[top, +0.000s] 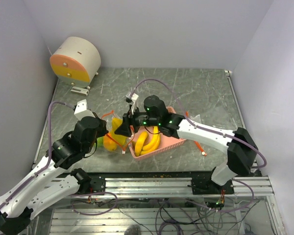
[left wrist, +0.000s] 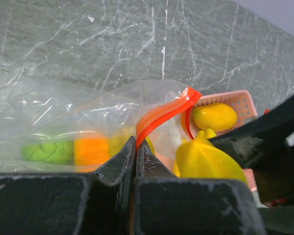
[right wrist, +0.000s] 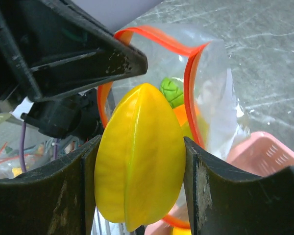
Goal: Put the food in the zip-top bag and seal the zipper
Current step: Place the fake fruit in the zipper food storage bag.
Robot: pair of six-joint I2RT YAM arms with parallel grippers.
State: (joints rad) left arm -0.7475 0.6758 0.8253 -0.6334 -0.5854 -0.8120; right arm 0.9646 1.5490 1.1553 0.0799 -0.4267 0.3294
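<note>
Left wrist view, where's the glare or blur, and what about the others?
Left wrist: white glare streaks on the zip-top bag, left gripper soft and dark up close. Right wrist: yellow fruit sharp, table behind soft. Top external: even light, faint shadows.

Overhead from behind — close wrist views share bag (left wrist: 63, 110).

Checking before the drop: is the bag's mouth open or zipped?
Open: the zipper loops wide around the mouth, green fruit visible inside the bag.
</note>
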